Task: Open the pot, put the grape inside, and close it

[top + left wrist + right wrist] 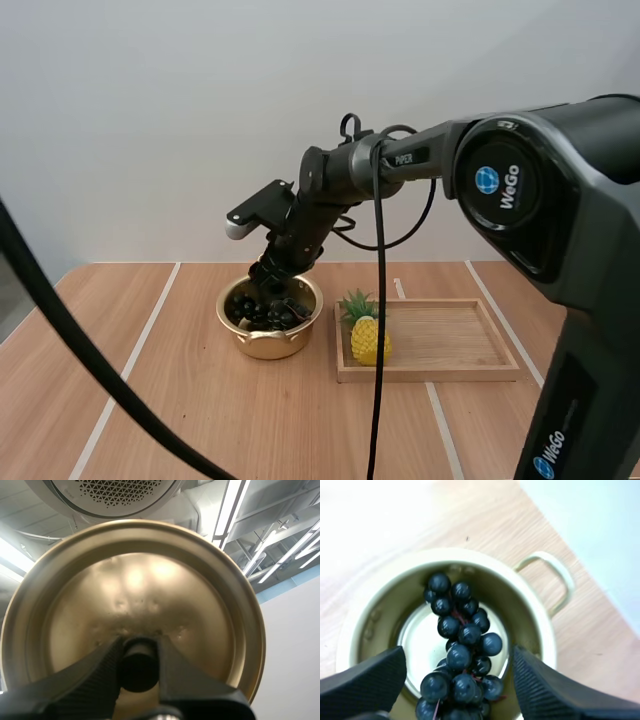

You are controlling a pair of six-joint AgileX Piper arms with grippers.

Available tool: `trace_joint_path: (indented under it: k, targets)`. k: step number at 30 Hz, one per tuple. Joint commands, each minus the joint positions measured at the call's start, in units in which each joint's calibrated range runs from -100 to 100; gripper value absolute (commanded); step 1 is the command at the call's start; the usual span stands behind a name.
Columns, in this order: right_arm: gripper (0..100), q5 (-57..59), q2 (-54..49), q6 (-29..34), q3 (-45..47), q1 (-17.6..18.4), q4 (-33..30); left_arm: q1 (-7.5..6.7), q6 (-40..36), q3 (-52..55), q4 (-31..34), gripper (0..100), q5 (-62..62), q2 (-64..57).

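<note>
1. Golden metal pot (270, 346) holds the dark grape bunch (451, 626), so my right gripper (459, 655) hangs wide above it.
2. My left gripper (139, 645) pinches the round golden lid (135, 585) by its black knob (137, 669), ready for closing.

My right arm (420, 155) reads "PiPER" on its forearm, with "WeGo" on its round joint cap (497, 186) and lower housing (560, 440).

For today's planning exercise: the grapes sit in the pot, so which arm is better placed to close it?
Left. The left gripper holds the lid by its knob. The right gripper stands open over the grapes in the pot, holding nothing, and should probably clear away first.
</note>
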Motion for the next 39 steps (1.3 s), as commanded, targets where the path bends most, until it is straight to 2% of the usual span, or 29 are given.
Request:
trace_joint_path:
  k: [1, 6, 9, 14, 18, 25, 31, 37, 38, 39]
  targets:
    - [100, 3.2, -4.6, 1.8, 0.4, -0.2, -1.2, -0.11, -0.4, -0.2, 0.0, 0, -0.5, 0.3]
    - [100, 12.6, -10.9, 2.2, 0.4, -0.2, -2.1, -0.11, -0.4, -0.2, 0.0, 0, -0.5, 0.3]
    - [100, 15.7, -15.2, 4.3, 0.4, -0.2, -5.7, -0.11, -0.4, -0.2, 0.0, 0, -0.5, 0.3]
    - [100, 18.4, -23.2, 8.5, 0.4, -0.2, -11.8, -0.11, -0.4, -0.2, 0.0, 0, -0.5, 0.3]
    - [100, 21.3, -29.3, 10.0, 0.4, -0.2, -12.6, -0.11, -0.4, -0.2, 0.0, 0, -0.5, 0.3]
    - [100, 23.2, -39.4, 16.5, 0.4, -0.3, -15.5, -0.11, -0.4, -0.2, 0.0, 0, 0.2, 0.3]
    - [100, 29.6, -46.0, 15.6, 0.4, -2.6, -15.5, -0.11, -0.4, -0.2, 0.0, 0, 0.2, 0.3]
    - [100, 37.3, -51.8, 14.2, 0.4, -2.7, -16.7, -0.11, -0.4, -0.2, 0.0, 0, -0.1, 0.3]
    - [99, 37.7, -52.5, 14.2, 0.4, -2.7, -17.0, -0.11, -0.4, -0.2, 0.0, 0, -0.1, 0.3]
    - [84, 37.7, -53.1, 14.3, 0.4, -2.7, -17.8, -0.11, -0.4, -0.2, 0.0, 0, -0.1, 0.3]
